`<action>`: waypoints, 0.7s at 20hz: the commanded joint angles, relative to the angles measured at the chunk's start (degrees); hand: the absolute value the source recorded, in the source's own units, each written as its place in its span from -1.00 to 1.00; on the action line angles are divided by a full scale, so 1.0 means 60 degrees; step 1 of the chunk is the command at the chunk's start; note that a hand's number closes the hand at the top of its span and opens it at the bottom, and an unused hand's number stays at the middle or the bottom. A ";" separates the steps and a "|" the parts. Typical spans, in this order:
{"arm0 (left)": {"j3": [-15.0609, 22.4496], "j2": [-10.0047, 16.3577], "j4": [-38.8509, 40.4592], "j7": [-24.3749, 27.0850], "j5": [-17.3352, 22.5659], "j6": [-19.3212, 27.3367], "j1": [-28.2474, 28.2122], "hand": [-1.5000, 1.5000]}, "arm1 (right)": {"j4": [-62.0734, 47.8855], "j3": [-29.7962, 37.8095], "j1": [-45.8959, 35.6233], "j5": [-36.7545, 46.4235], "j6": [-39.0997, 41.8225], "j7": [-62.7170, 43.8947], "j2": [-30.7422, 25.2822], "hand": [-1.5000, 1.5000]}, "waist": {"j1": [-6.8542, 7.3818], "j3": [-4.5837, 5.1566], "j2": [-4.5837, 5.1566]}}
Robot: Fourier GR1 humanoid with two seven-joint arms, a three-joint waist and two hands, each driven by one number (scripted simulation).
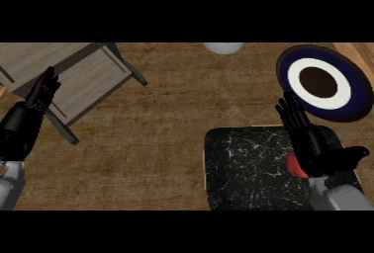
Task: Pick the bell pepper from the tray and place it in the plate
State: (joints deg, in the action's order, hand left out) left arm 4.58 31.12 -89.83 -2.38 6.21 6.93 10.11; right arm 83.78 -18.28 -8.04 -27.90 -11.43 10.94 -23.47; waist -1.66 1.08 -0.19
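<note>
A brown wooden counter (168, 123) fills the frame. On it, at lower centre-right, lies a black tray (245, 170) with white speckles. In the upper left stands a pale wooden board in a grey frame (91, 74), set at an angle. At upper right, just beyond the tray's far corner, is the plate (362, 96): dark blue rim, white ring, dark centre, with nothing on it.

The robot's right hand (318, 148) hangs over the tray's right edge, fingers straight and pointing toward the plate, thumb spread out to the right, curled round nothing. The left hand (40, 94) rests at the left edge of the frame, fingers straight and upward, overlapping the wooden board's lower left corner.

A white rounded object (223, 47) is cut off by the top edge, left of the plate.

The red bell pepper (295, 167) sits on the tray's right side, mostly hidden under the right palm; only a small red patch shows at the hand's left. Whether the palm touches it cannot be told
</note>
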 commanded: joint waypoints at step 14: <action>0.0880 -0.3061 0.1637 -0.1202 0.1424 0.0382 -0.1709 0.00 | 0.0055 0.4470 0.1692 0.1980 -0.1626 0.3215 -0.3394 -1.00 | -0.0037 -0.0191 0.0009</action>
State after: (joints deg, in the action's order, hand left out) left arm 8.91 16.12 -82.36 -8.85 14.50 8.36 -1.18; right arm 85.01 2.95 -5.05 -14.84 -21.64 20.33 -45.44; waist -2.59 0.20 -0.27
